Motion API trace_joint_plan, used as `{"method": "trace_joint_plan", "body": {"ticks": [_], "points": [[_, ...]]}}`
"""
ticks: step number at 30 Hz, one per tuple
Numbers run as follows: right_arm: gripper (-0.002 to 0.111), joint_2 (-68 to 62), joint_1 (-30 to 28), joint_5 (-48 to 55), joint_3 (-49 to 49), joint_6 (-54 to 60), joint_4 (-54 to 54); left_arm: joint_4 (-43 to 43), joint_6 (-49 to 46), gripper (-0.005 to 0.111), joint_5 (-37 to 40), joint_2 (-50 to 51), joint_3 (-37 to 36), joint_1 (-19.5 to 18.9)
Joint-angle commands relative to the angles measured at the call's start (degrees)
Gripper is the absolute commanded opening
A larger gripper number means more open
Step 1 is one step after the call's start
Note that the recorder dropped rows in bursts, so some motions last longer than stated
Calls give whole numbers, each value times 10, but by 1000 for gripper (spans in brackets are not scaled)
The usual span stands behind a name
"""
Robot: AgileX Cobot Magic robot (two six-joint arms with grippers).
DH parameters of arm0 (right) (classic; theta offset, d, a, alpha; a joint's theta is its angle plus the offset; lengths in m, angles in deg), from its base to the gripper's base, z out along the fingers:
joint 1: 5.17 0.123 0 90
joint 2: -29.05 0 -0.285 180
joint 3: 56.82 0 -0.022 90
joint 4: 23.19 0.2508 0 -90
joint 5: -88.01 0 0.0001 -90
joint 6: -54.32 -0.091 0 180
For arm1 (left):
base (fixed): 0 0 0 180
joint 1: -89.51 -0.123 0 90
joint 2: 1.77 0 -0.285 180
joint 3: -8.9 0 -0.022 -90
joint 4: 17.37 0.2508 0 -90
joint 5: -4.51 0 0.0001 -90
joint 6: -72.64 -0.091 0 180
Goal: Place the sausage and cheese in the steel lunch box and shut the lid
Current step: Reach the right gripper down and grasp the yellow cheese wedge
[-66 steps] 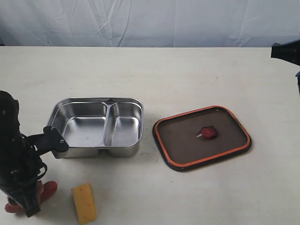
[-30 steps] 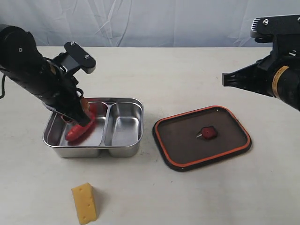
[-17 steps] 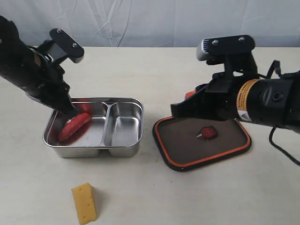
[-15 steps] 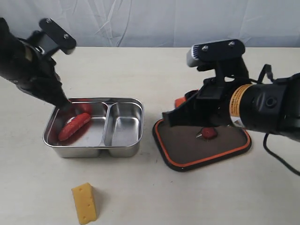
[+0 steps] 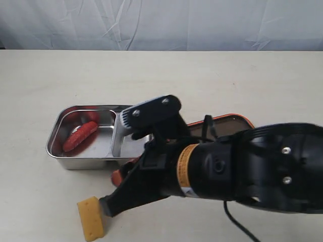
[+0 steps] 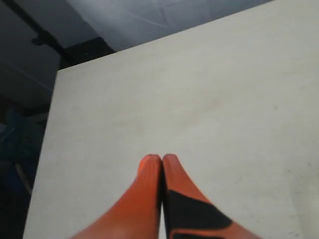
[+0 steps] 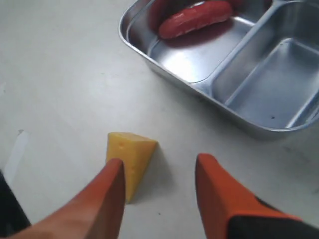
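Sausage (image 7: 195,19) lies in the wider bay of the box (image 7: 172,74). Cheese (image 7: 130,158) is on the desk (image 7: 60,64), near the box, not touching it. Right fingers (image 7: 212,179) are spread wide and hold nothing; cheese lies well below them, off-centre. Left fingers (image 6: 149,172) are pressed together, empty. Judgement: cheese is light, firm and tapered, so could squirt out. Grip across its flat faces, mid-length.

A pale cream, matte tabletop (image 5: 212,80) fills the scene from near to far. Along its far edge hangs a creased, bluish-white fabric backdrop (image 5: 161,22). The light is soft and even, casting only faint shadows. In the left wrist view, a dark, blurred space (image 6: 20,129) lies beyond one edge of the tabletop.
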Motion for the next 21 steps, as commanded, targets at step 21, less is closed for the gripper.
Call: {"method": "trace_joint_plan", "body": {"ticks": [21], "points": [[63,-162,58,-5,-108,2,27,-24,39,0,-48,-42,3,-113]]}}
